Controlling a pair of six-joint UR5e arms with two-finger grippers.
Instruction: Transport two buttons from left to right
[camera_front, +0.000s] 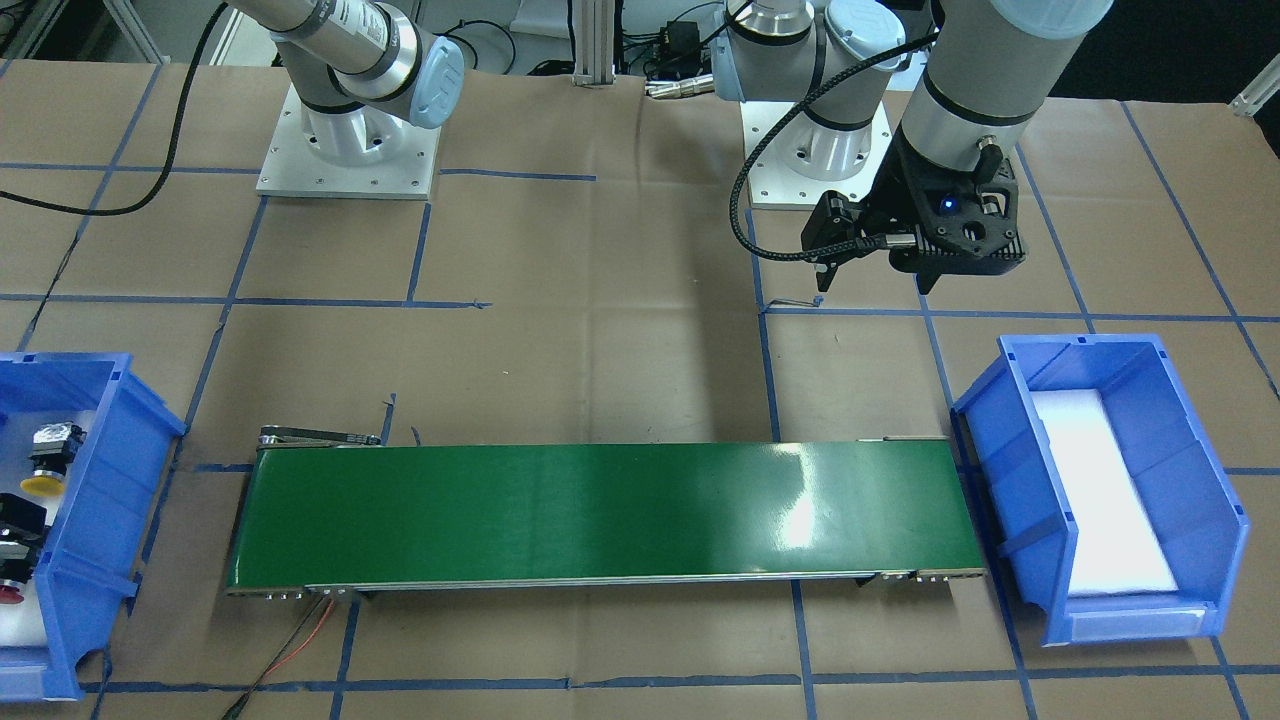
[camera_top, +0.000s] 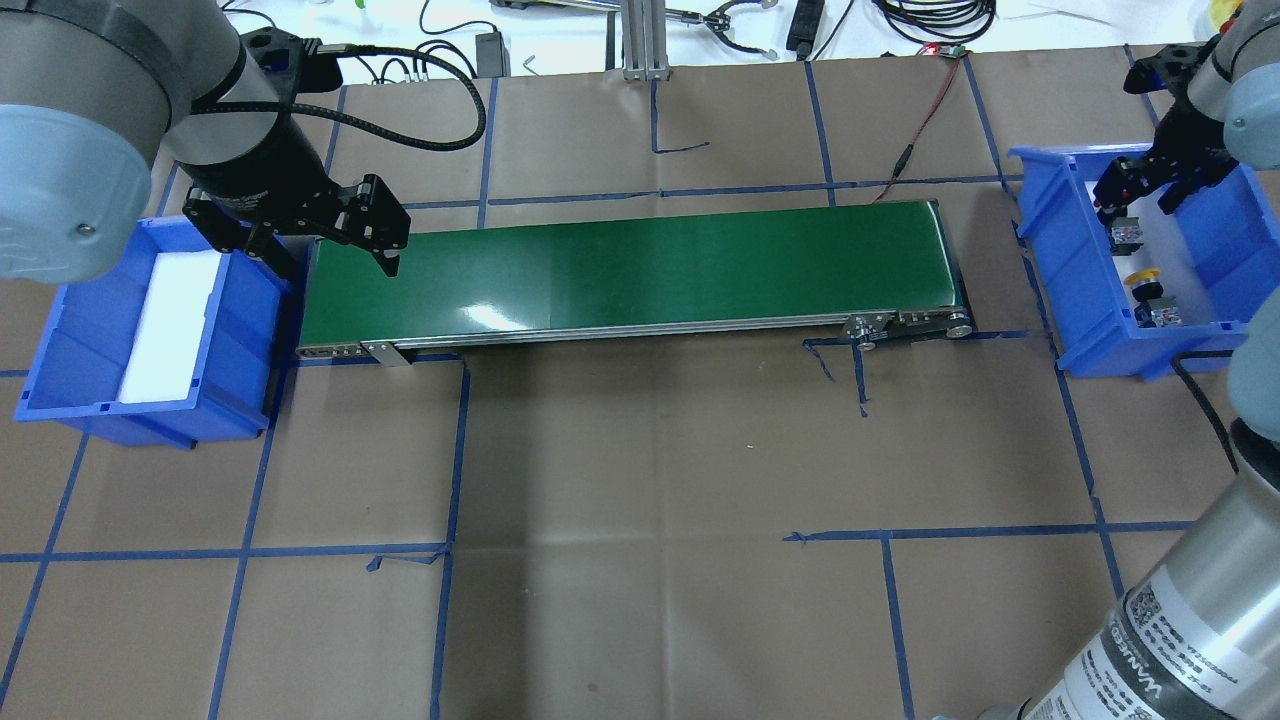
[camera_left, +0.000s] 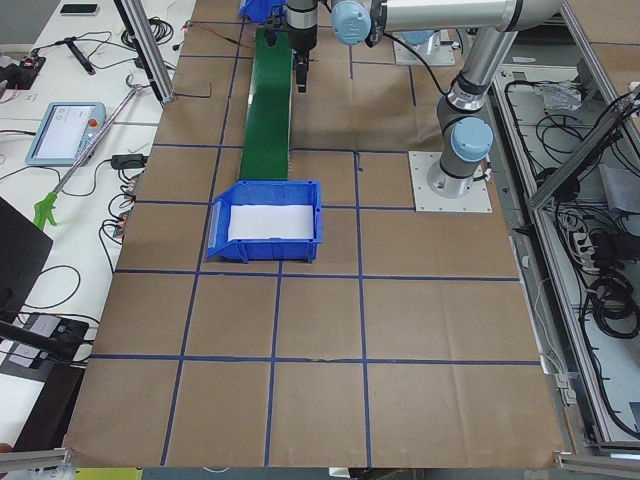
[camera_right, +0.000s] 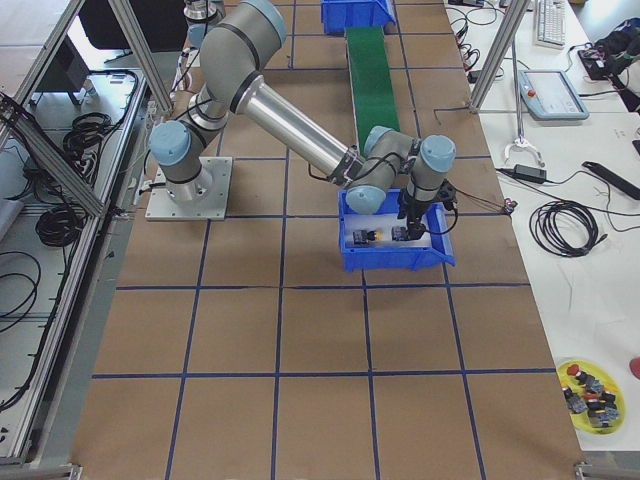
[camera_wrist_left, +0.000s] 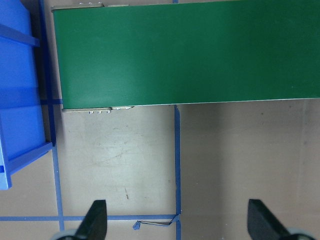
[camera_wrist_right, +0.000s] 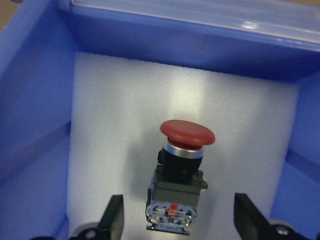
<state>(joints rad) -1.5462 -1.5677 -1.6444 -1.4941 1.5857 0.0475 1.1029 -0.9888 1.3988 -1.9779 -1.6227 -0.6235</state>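
Observation:
The red-capped button (camera_wrist_right: 182, 165) lies on white foam in the blue bin (camera_top: 1085, 290) on my right side. My right gripper (camera_wrist_right: 180, 222) is open, low in that bin, its fingers (camera_wrist_right: 112, 220) on either side of the button's block body without touching it. The yellow-capped button (camera_top: 1145, 280) lies in the same bin, nearer the robot. Both also show in the front view: yellow (camera_front: 42, 482), red (camera_front: 8, 594). My left gripper (camera_wrist_left: 177, 222) is open and empty, above the paper by the conveyor's left end (camera_top: 330, 258).
A green conveyor belt (camera_top: 630, 265) runs between the two bins. The blue bin on my left side (camera_top: 70, 340) holds only a white foam pad. Blue tape lines cross the brown paper table. Cables lie behind the belt.

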